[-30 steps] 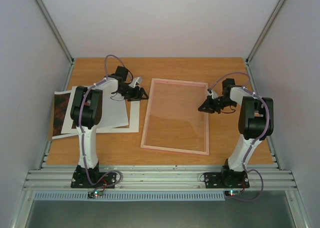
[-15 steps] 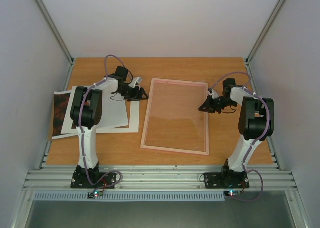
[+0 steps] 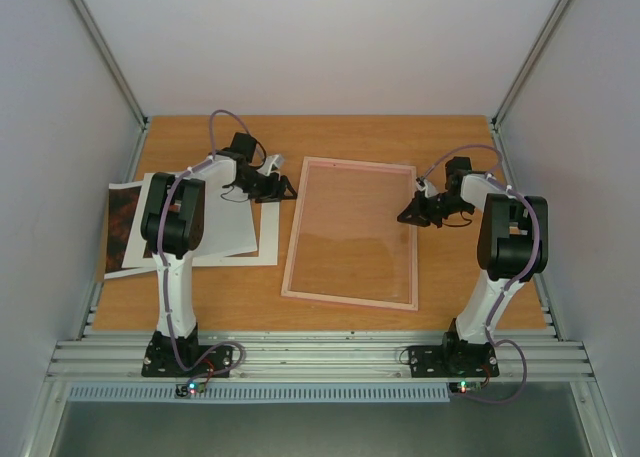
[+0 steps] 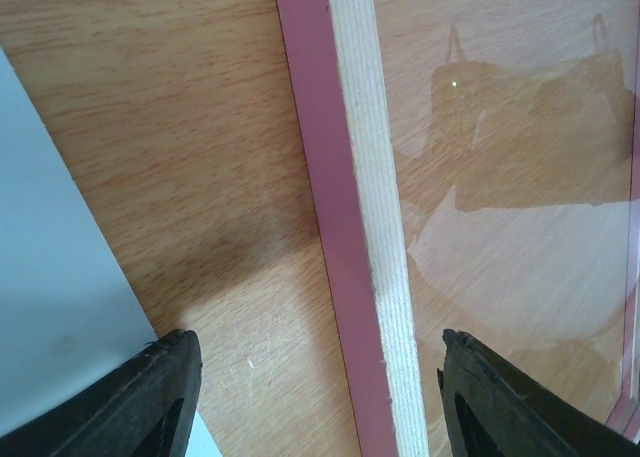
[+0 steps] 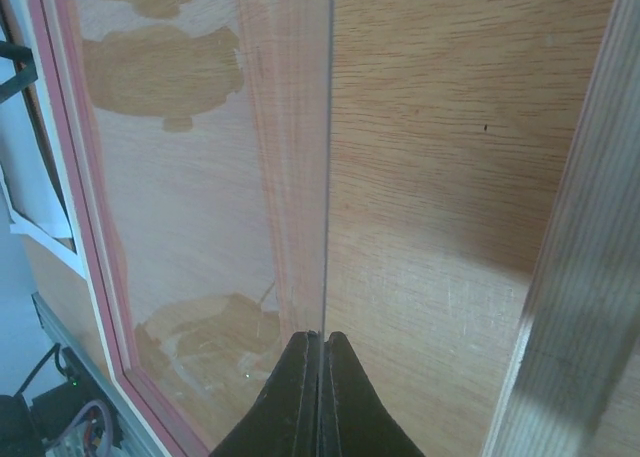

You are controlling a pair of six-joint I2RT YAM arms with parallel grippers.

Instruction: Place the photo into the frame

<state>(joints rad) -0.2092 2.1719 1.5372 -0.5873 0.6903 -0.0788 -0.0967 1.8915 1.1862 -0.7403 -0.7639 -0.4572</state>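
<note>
Two arms are bolted to an aluminium rail on the near side of the frame. The frame lies flat near the middle of a light-brown wooden table with visible grain, its long sides running away from the rail. Its narrow pink rim surrounds a clear pane. The wood shows through the pane, which carries pale reflections. Plain pale walls close off the space beyond the frame on the far, left and right sides, with slanted metal posts in the corners.

Left of the frame, the white mat lies flat, just beside the left rim but apart from it. The photo lies further left, well apart from the frame. Only a dark red-brown strip of it shows; the rest is hidden under white sheet material.

Left gripper: positioned at the far part of the frame's left rim, jaws spread. In the wrist view one finger sits outside the rim over bare wood and the other inside it over the pane. Nothing is gripped, and contact with the rim cannot be determined.

Right gripper: positioned at the frame's right side, fingers pressed together. In the wrist view the pane's thin edge runs straight to the seam between the fingertips — whether the edge is caught there cannot be determined.
</note>
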